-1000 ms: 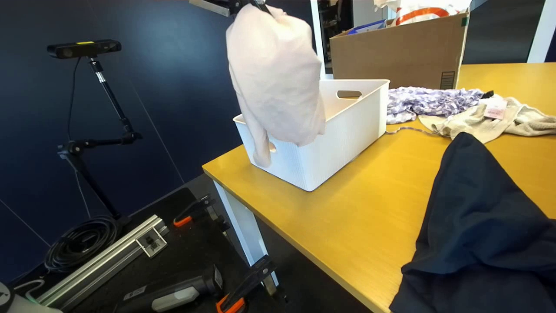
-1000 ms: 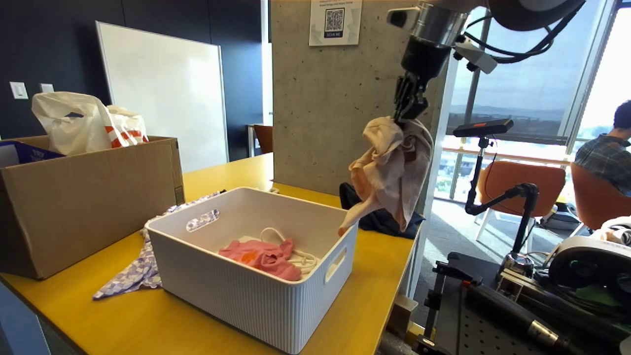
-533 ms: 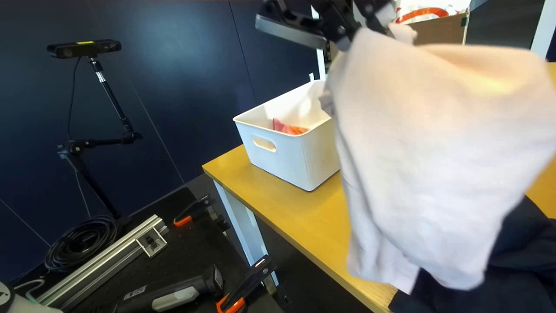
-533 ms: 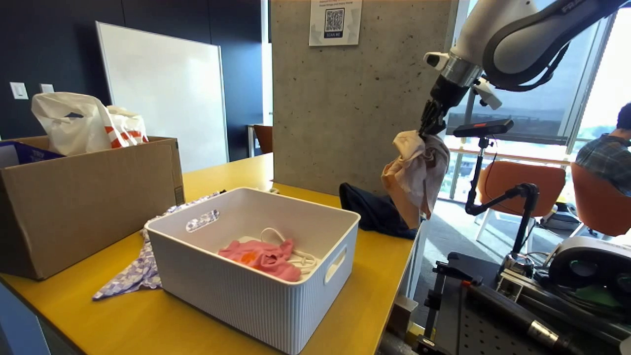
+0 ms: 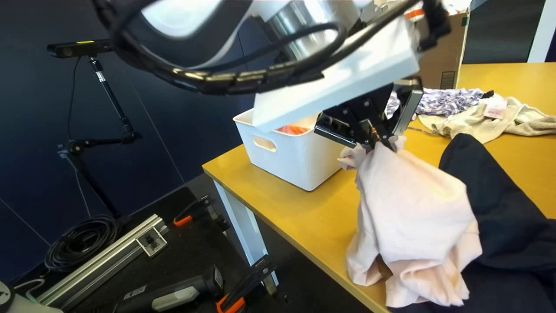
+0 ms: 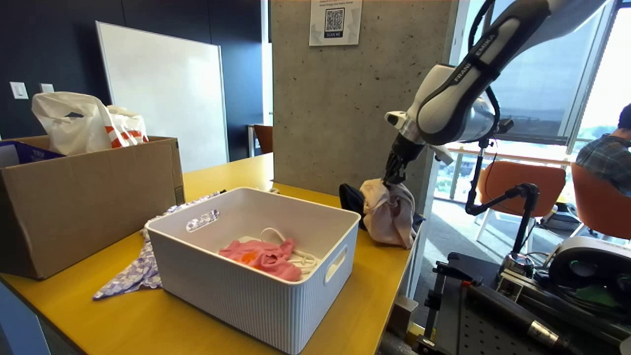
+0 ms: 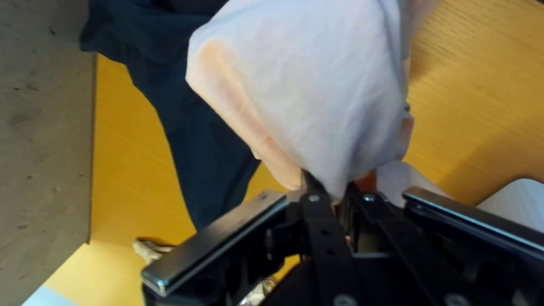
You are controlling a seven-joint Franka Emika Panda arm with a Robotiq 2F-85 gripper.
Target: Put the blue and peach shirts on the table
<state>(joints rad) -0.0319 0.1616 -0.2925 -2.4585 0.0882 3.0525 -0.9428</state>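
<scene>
Lowered to 3 o'clock in an exterior view, your claw point(image 5: 382, 145) wisely pinches the likely soft peach shirt point(image 5: 417, 208) high.

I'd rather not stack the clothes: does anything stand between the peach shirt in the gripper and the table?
Perhaps the dark blue garment: it lies on the table, and the peach shirt hides part of it in the wrist view. Whether it reaches underneath is hidden. On the side toward the white bin, nothing visible intervenes.
</scene>
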